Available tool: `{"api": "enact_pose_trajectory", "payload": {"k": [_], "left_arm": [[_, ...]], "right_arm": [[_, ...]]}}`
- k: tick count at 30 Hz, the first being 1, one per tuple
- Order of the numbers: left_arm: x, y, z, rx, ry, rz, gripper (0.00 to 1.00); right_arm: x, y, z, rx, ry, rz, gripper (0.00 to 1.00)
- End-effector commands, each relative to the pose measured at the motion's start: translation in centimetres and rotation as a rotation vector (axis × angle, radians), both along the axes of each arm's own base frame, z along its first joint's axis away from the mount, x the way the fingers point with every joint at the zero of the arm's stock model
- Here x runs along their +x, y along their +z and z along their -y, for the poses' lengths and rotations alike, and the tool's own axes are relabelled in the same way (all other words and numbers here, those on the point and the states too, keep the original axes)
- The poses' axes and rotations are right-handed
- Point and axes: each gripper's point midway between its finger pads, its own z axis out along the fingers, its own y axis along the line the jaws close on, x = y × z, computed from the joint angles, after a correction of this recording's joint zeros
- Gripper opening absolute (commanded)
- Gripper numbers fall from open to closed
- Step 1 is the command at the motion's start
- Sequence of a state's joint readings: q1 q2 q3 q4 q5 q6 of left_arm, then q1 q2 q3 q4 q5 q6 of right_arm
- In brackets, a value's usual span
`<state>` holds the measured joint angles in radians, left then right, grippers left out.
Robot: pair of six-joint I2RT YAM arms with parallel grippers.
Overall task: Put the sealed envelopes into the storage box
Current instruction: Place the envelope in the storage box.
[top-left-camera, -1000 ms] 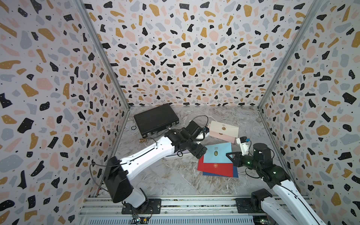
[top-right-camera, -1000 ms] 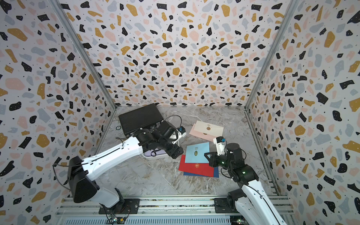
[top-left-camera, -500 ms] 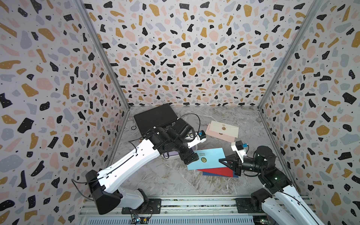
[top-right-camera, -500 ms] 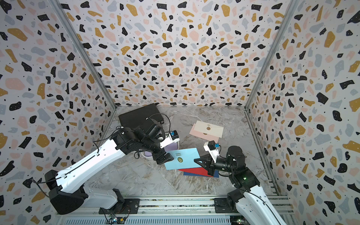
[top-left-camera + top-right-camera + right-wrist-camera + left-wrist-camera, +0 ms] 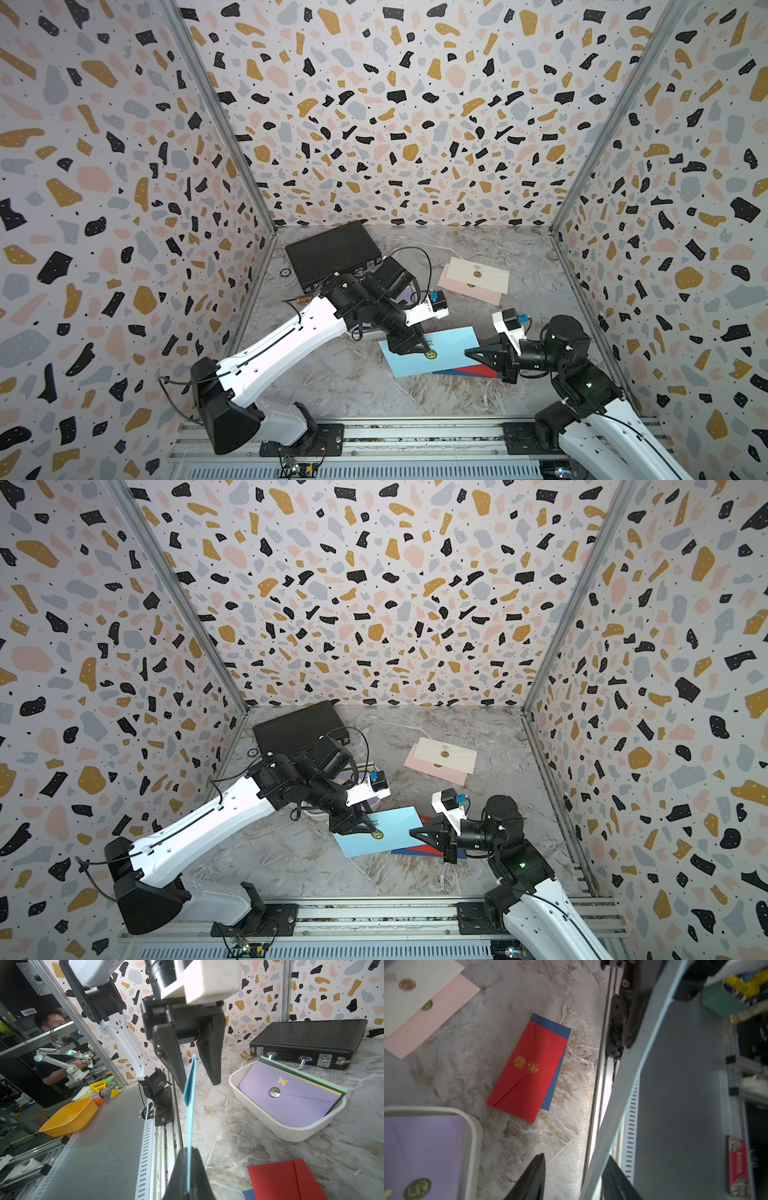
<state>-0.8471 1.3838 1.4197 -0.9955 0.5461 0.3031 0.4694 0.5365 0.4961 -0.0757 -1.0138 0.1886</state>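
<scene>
Handover over the marble (image 5: 332, 386): the right gripper (image 5: 188, 1150) pinches one edge of the light blue envelope (image 5: 451, 349), lifted over the red envelope (image 5: 533, 1088) and navy envelope (image 5: 550, 1024); the left gripper (image 5: 199, 1086), jaws apart astride the opposite edge, should bite fully before the right lets go. The left arm (image 5: 291, 345) stretches forward, wrist bent down; beyond, the storage box (image 5: 291, 1130), part-filled, sits beside the black briefcase (image 5: 332, 253)

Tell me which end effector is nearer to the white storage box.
Left. The left end effector hangs just beside the storage box, straddling one edge of the light blue envelope; the right end effector pinches its opposite edge, farther from the box.
</scene>
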Motion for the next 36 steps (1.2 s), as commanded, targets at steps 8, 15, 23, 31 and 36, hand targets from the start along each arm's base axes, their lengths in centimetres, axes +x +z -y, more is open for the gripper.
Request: {"api": "enact_pose_trajectory", "payload": {"k": [8, 15, 23, 31, 36], "left_arm": [[-1.4, 1.2, 0.7, -0.06, -0.072, -0.05, 0.08], [0.0, 0.2, 0.4, 0.003, -0.041, 0.0, 0.0], [5.5, -4.9, -4.2, 0.345, -0.036, 0.258, 0.0], [11.6, -5.2, -8.0, 0.392, -0.069, 0.318, 0.0], [14.7, -7.5, -9.7, 0.403, -0.042, 0.269, 0.0]], "right_arm": [[-0.2, 0.3, -0.2, 0.008, 0.02, 0.034, 0.0], [1.9, -0.9, 0.3, -0.059, -0.121, -0.004, 0.27], [4.9, -5.7, 2.8, -0.262, -0.36, -0.037, 0.39], [5.3, -6.5, 3.0, -0.275, -0.385, -0.058, 0.39], [5.0, -6.7, 3.1, -0.279, -0.383, -0.064, 0.39]]}}
